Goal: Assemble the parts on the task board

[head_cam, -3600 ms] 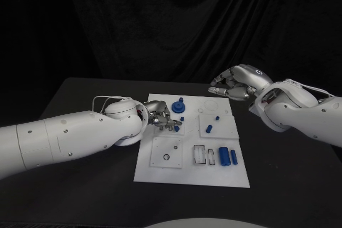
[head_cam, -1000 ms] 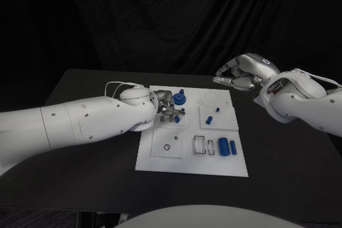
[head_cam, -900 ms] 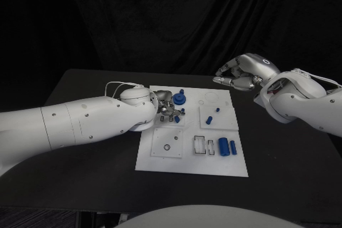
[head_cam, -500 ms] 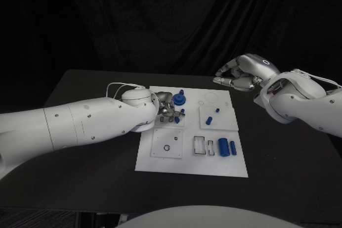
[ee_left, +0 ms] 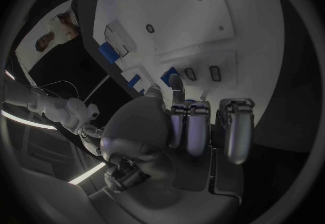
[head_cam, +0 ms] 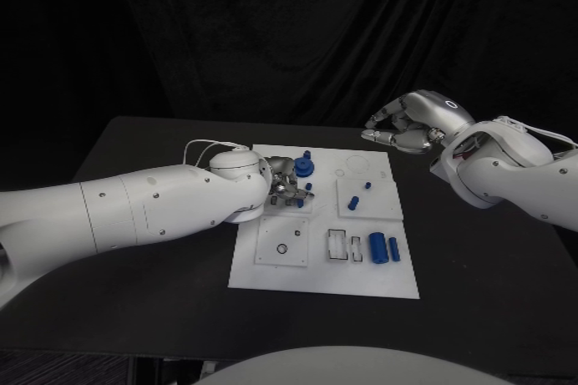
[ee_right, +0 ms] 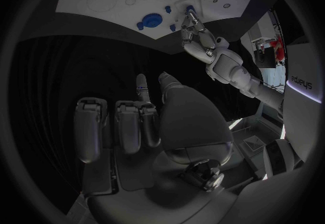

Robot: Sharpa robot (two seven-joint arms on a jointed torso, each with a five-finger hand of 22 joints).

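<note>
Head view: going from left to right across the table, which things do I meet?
Left hand → blue round part → blue peg → blue cylinder → right hand.

Not much else going on here besides the black table (head_cam: 157,318), which runs out flat and matte past 3, 6 and 9 o'clock. A dark curtain (head_cam: 289,51) hangs in folds behind it at 12 o'clock.

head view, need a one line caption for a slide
Left hand works a small blue part on the white task board; right hand hovers curled beyond it.
</note>
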